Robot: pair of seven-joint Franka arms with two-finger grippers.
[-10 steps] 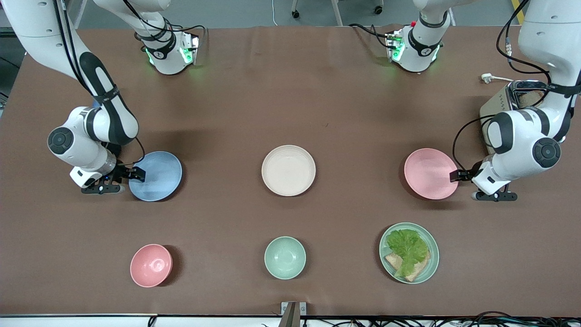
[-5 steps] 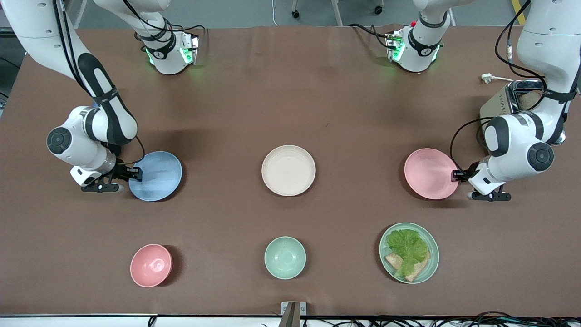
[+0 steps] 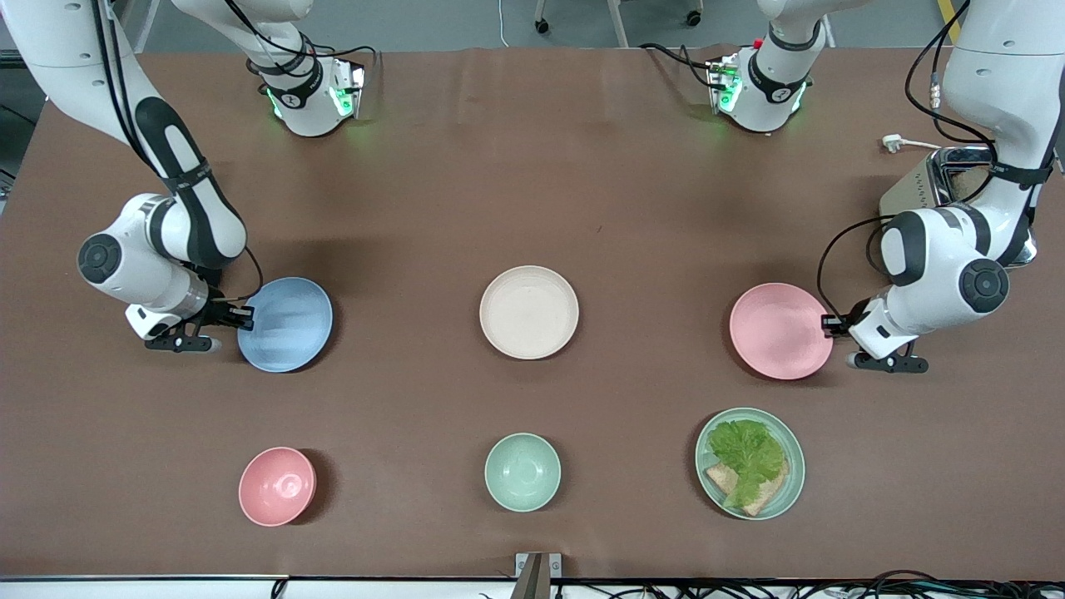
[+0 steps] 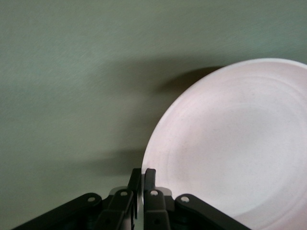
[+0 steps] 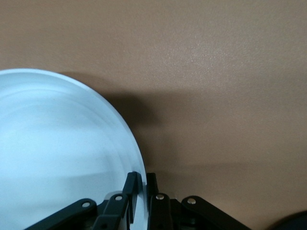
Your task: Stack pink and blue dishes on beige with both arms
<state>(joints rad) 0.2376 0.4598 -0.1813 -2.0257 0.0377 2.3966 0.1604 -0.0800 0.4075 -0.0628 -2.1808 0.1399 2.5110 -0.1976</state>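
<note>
Both tools are pinching rims: the left tool [image 3: 829, 325] grips the pink plate [image 3: 780, 330], the right tool [image 3: 244, 316] the blue plate [image 3: 285, 324]. The beige plate [image 3: 528, 312] sits between them on the bench [image 3: 532, 183]. Thin edge grips, so I'd worry either plate tilts or slips mid-carry, or they collide arriving together.

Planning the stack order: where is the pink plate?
Pink plate is toward the left arm's end, beside the beige plate, its rim pinched by the left gripper.

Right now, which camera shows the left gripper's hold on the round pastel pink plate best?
The left wrist view: the left gripper pinches the round pastel pink plate by its rim, close up. The front view shows the whole plate with the gripper at its edge. The right wrist view misses it.
</note>
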